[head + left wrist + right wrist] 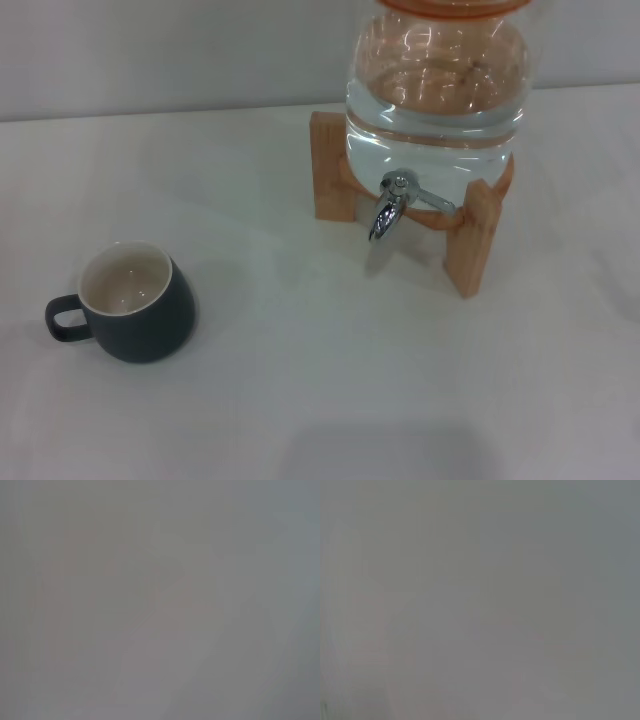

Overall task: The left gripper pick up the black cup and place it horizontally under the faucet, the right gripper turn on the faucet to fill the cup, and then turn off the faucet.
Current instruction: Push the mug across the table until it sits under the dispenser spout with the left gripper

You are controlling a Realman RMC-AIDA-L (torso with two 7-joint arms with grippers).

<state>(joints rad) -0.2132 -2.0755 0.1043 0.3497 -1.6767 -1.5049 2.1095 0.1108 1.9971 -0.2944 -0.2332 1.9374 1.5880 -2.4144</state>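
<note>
The cup (135, 305) stands upright on the white table (300, 400), well apart from the jar (435, 90), to its left and nearer the robot, with its handle turned away from the jar. The faucet (392, 205) sticks out of the jar's front, between the legs of the wooden stand (470, 240). Neither gripper is visible, so their fingers cannot be judged; both wrist views show only plain grey.

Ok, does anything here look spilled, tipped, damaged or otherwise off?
Nothing stands out. The squat dark charcoal mug stands upright and empty on the white table, apart from the clear glass water jar on its light wooden stand. The chrome faucet shows no running water. Neither gripper is in view.
</note>
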